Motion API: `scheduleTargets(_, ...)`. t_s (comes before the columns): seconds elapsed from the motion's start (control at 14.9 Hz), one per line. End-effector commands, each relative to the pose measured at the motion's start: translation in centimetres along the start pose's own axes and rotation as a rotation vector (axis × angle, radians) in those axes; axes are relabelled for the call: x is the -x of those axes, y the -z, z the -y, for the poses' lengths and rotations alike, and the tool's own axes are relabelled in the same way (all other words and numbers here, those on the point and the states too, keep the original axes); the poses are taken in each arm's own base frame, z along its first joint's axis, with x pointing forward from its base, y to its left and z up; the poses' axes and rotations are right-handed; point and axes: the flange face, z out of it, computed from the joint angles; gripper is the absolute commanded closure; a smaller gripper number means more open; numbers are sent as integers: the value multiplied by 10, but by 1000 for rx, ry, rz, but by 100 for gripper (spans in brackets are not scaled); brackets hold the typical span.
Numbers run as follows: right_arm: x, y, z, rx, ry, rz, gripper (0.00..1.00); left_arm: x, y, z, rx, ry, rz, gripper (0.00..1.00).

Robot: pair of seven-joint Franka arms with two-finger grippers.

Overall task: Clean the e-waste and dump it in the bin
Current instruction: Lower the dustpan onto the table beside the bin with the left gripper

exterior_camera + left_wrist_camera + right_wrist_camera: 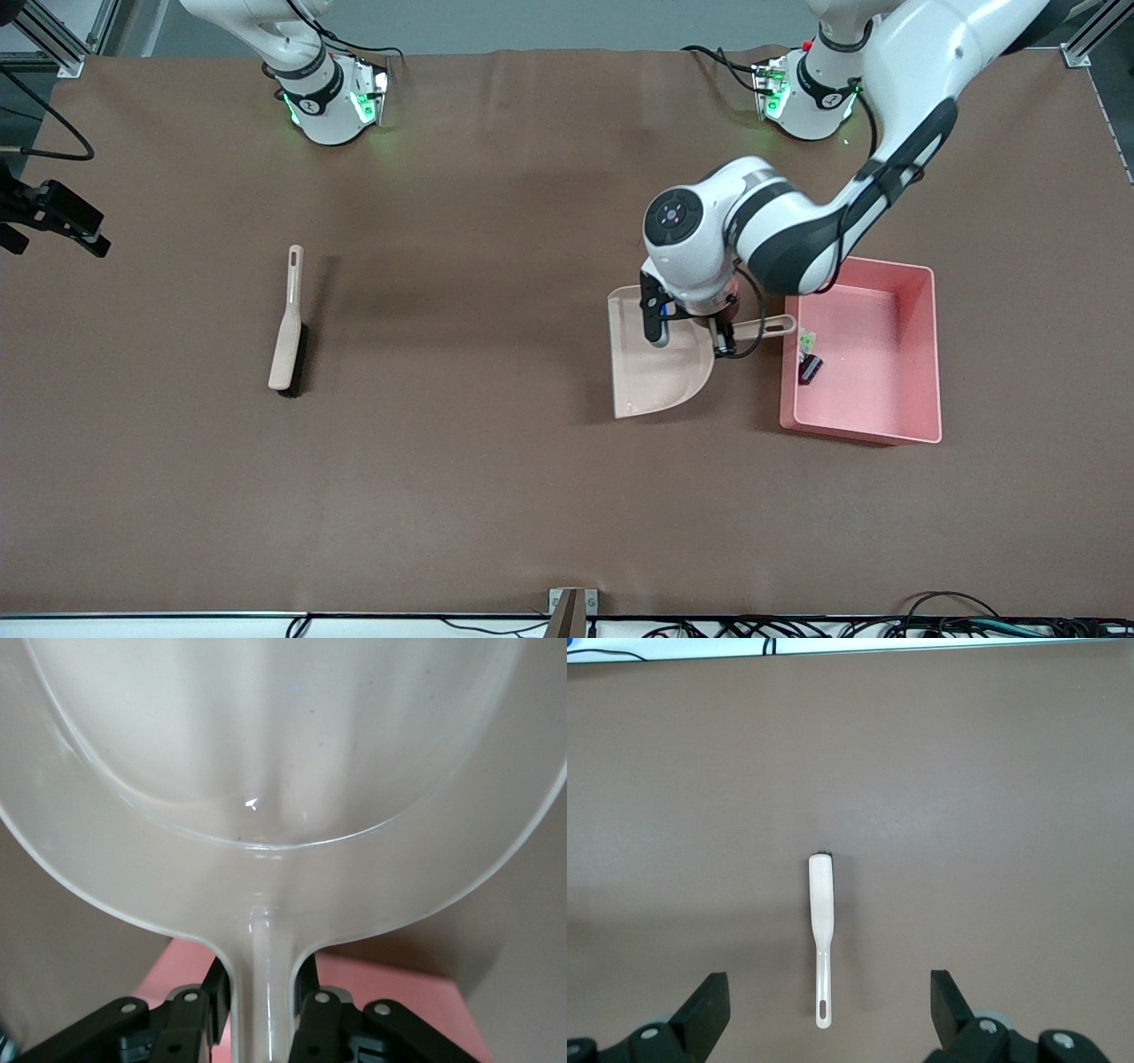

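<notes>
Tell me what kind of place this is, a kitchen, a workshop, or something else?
Most likely a robotics lab bench, not a home. Two robot arms are bolted to a table under a plain brown cover, aluminium framing stands at its corners, and the only props are a brush, a dustpan and a pink bin with a couple of small items in it.

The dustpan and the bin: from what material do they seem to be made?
The dustpan, held by the left gripper, looks like smooth, glossy beige plastic: light glints on its moulded curves. The bin looks like pink plastic with a duller finish, thin even walls and rounded corners. Both are likely, not certain.
</notes>
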Motion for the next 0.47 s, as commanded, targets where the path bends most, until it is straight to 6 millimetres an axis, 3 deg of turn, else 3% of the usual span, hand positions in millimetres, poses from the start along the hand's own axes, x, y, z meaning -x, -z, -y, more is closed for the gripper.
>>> scheduleTargets(0.0,-3,0,-3,10,-9,5,0,-32,-8,-7,-26,-41,-16,98)
scheduleTargets(0.27,-3,0,-4,10,-27,5,0,-60,-30,-25,-39,-81,39,98)
scheduleTargets(0.4,-5,-2,-3,12,-35,8,0,-59,-41,-24,-27,-51,58,98)
